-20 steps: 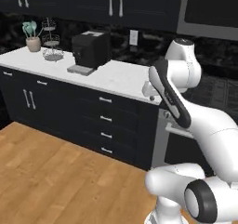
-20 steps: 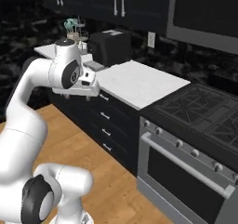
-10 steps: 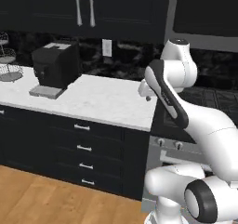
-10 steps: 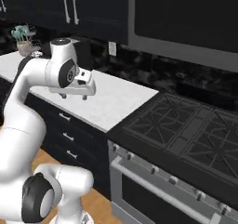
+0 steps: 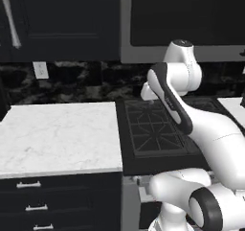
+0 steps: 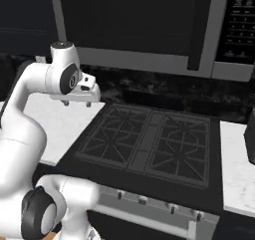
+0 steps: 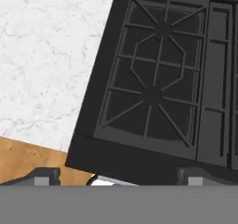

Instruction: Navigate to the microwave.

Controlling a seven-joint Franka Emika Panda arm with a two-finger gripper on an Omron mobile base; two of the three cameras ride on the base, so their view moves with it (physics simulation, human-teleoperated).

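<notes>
Grey-framed microwave [image 6: 149, 25] above black stovetop [image 6: 149, 144], panel writing unreadable

microwave [image 6: 149, 25] above stove [image 6: 149, 144] (counter [image 5: 57, 134] left)

arm [image 6: 30, 99] folded high, jaws spread, empty

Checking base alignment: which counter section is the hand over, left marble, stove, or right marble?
The black stove, at its left burner grates. The left marble counter lies beside it, and the right marble counter sits past the stove's far side.
</notes>
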